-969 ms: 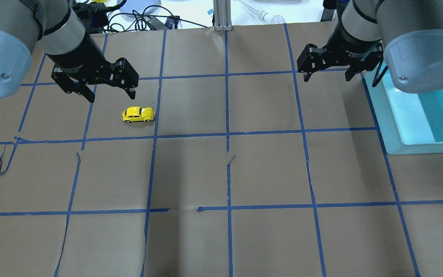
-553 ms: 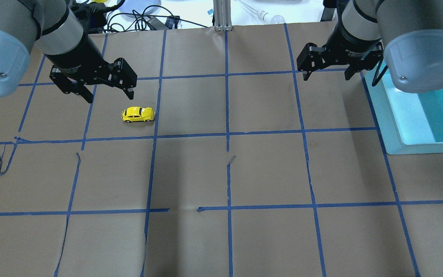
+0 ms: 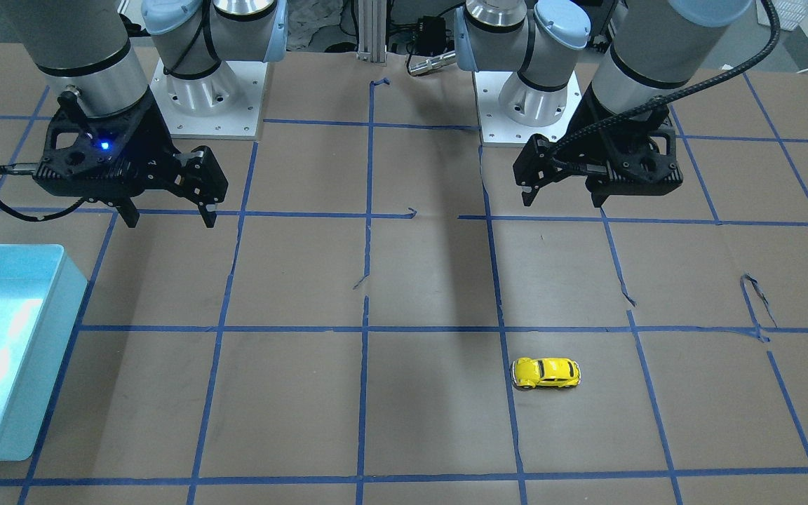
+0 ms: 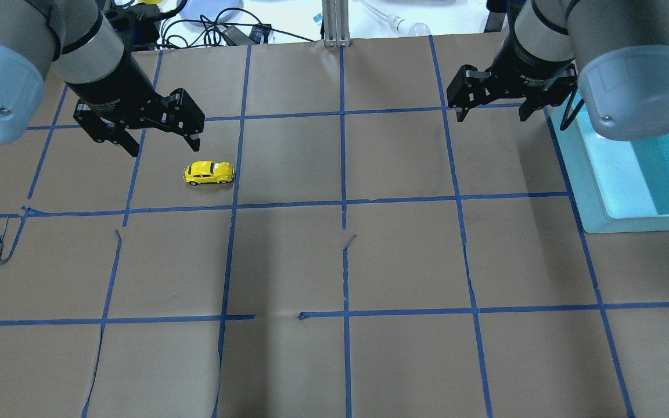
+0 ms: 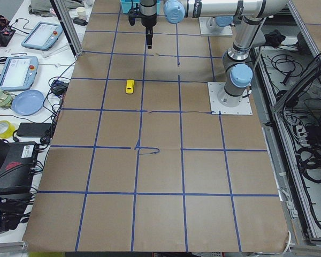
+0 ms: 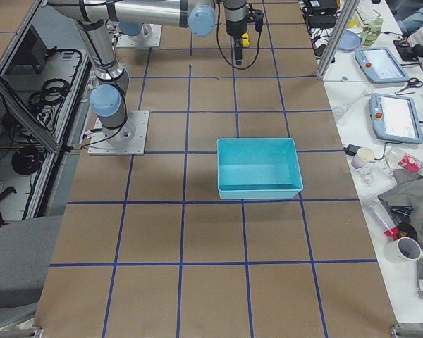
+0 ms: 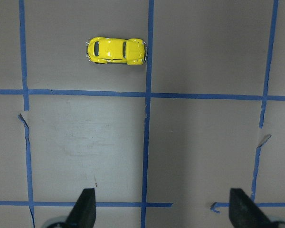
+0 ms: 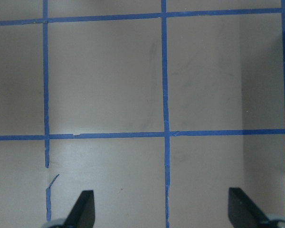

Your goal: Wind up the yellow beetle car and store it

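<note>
The left gripper point(image 4: 166, 147), wide open and empty, hovers short of the yellow beetle car point(image 4: 209, 173), which stands on its wheels beside a tape line point(image 4: 236, 174). Centre over the car and turn the wrist so the jaws close across its narrow sides. The right gripper point(image 4: 492, 118), open and empty, hangs near the teal bin point(image 4: 593, 191), which is partly cropped; no wind-up mechanism is discernible.

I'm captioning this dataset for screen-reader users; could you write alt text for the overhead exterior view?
A tiny yellow beetle car sits on the brown paper-covered table gridded with blue tape, close to the open left gripper on the view's left. The right gripper, also open, hovers at upper right beside a turquoise bin.
</note>
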